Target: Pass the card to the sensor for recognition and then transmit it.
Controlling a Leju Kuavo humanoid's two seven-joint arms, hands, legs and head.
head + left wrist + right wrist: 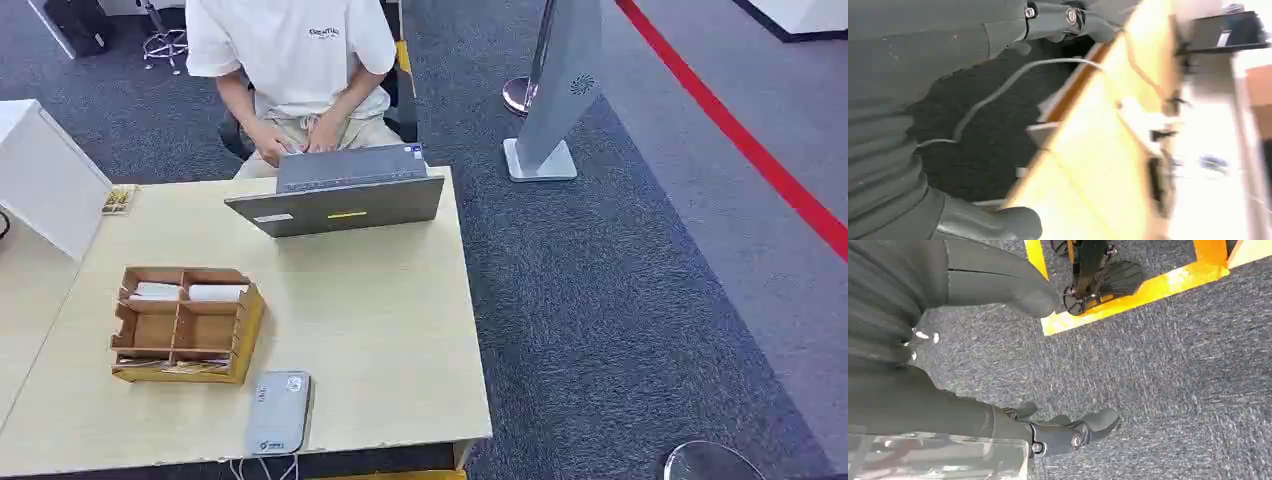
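A person in a white T-shirt [292, 45] sits behind a light wooden table [380, 330], hands in the lap behind an open grey laptop [340, 195]. A grey floor-standing panel [560, 85] rises from dark grey carpet [600, 320], left of a red floor stripe [740, 140].

Small dark lettering is showing on the chest of the person's white T-shirt [322, 33], seemingly "ESSENTIALS"; the marks on the grey card reader [279, 412] are staying unreadable.
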